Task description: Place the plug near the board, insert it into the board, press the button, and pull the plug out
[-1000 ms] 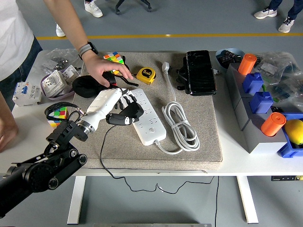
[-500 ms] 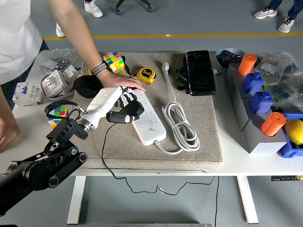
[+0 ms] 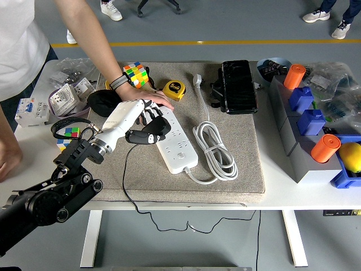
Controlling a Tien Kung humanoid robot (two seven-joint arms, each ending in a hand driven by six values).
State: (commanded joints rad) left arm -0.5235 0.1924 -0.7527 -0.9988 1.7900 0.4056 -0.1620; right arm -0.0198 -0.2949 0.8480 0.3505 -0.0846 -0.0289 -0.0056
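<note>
One left hand (image 3: 137, 119) clenched on black plug (image 3: 148, 137) at power strip's (image 3: 176, 141) left edge; person's hand (image 3: 151, 99) at its far end.

The left hand (image 3: 137, 119) curls around a black plug (image 3: 148, 134) touching the white power strip (image 3: 176, 142) at its nine o'clock edge. A person's hand (image 3: 151, 99) presses the strip's far end, at twelve o'clock from the plug.
</note>
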